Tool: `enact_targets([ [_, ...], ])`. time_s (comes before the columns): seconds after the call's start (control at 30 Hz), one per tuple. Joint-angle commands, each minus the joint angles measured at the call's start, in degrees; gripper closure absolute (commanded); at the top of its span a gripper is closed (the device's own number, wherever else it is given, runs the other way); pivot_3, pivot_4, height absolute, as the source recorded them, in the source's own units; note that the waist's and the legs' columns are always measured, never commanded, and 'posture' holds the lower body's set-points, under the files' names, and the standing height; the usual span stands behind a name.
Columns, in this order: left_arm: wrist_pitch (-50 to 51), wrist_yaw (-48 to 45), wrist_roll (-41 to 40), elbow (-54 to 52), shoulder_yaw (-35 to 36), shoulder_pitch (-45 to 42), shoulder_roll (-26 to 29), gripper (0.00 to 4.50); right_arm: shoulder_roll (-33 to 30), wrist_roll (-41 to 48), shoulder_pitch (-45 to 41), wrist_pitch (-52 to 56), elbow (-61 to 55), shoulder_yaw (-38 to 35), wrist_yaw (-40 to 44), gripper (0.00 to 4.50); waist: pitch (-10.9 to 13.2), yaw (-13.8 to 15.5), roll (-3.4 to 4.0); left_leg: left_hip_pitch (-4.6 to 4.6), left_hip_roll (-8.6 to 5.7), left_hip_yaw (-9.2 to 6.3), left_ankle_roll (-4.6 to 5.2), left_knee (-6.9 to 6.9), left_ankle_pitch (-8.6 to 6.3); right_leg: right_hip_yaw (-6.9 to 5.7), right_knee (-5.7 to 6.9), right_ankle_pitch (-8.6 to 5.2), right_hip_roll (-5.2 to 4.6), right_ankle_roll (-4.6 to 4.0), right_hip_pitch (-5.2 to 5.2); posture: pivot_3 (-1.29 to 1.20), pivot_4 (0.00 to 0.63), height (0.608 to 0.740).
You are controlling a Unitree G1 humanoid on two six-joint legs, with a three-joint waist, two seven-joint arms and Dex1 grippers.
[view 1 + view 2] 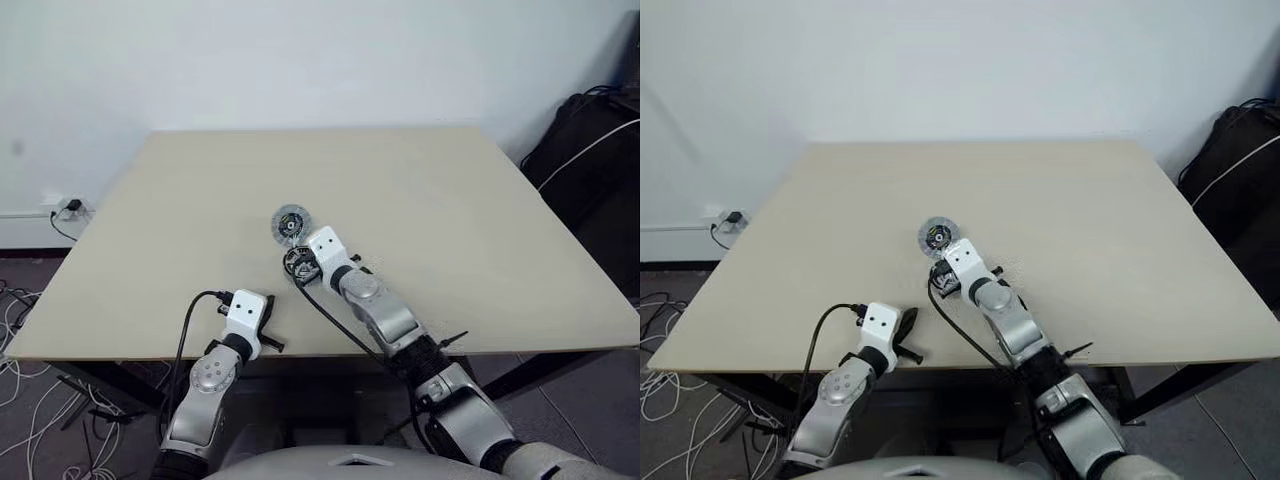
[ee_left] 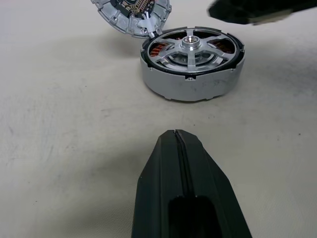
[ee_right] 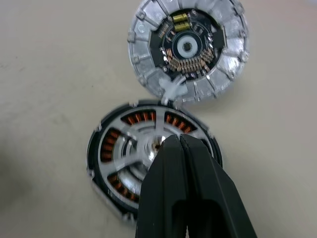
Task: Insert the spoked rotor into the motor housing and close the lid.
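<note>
Closed left end effector [image 2: 177, 135] faces the spoked rotor [image 2: 192, 45] seated in the motor housing [image 2: 190, 84].

We see even, soft light on the flat beige bench [image 1: 180, 220]; the right wrist view is blurred around its black pincer [image 3: 179, 141].

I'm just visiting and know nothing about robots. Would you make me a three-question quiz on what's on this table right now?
1. True or false: the spoked rotor already sits inside the motor housing.
2. Where does the lid lie? A) on top of the housing B) on the table beside the housing, ribbed face up C) in the left gripper
3. Fill in: the right gripper, over the rotor's hub, has its jaws ____.

Key: 1 true; 2 B; 3 shut
</note>
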Motion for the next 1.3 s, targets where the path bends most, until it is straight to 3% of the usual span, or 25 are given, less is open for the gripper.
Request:
enact_targets([
  [0.03, -1.62, 0.65, -0.11, -0.65, 0.19, -0.57, -0.31, 4.5, 1.62, -1.12, -3.56, -2.51, 3.02, -1.61, 0.95, 4.44, 0.0, 0.0, 0.0, 0.0, 0.0, 0.0, 0.0, 0.0, 0.0, 0.0, 0.0, 0.0, 0.0, -0.01, 0.0, 0.0, 0.0, 0.74],
  [0.37, -2.44, 1.72, -0.16, -0.86, 0.3, 0.3, -0.68, 4.5, 4.64, -2.35, -9.16, -5.71, 15.75, -4.68, 1.53, 4.44, -0.01, -0.12, 0.01, 0.01, 0.0, -0.01, -0.06, -0.01, 0.02, 0.01, 0.04, 0.08, 0.07, -0.13, -0.03, 0.0, 0.0, 0.74],
  [0.53, -2.66, 2.06, -0.21, -0.96, 0.54, 0.57, -0.74, 4.5, 5.35, -3.23, -10.02, -2.17, 21.66, -5.03, 3.4, 4.44, -0.1, -0.18, 0.02, 0.04, 0.0, 0.0, -0.07, -0.01, 0.04, 0.04, 0.06, 0.09, 0.12, -0.16, -0.02, 0.0, 0.0, 0.74],
  [0.83, -2.64, 2.22, -0.36, -0.39, 0.51, -0.02, -0.64, 4.5, 4.12, -4.58, -10.89, -4.18, 18.49, -5.82, 5.22, 4.44, -0.36, -0.25, 0.03, 0.21, 0.01, -0.01, -0.31, -0.02, -0.05, 0.03, 0.1, 0.1, 0.29, -0.17, 0.13, 0.0, 0.0, 0.74],
  [1.1, -3.0, 1.98, -0.37, 0.68, 0.06, -0.68, -0.99, 4.5, -7.55, -8.74, -10.61, -1.89, 0.88, 6.11, 28.02, 4.44, -0.32, -0.39, 0.02, 0.14, 0.01, -0.01, -0.1, -0.03, 0.06, 0.02, 0.05, 0.09, 0.2, -0.17, 0.07, 0.0, 0.0, 0.74],
  [1.3, -3.24, 2.04, -0.37, 1.03, 0.1, -0.75, -1.33, 4.5, -11.49, -11.39, -11.83, 1.0, -2.38, 10.5, 35.41, 2.6, -0.31, -0.18, -0.02, 0.14, 0.04, -0.04, -0.11, -0.02, 0.07, -0.02, 0.06, 0.09, 0.07, -0.16, 0.08, 0.0, 0.0, 0.74],
])
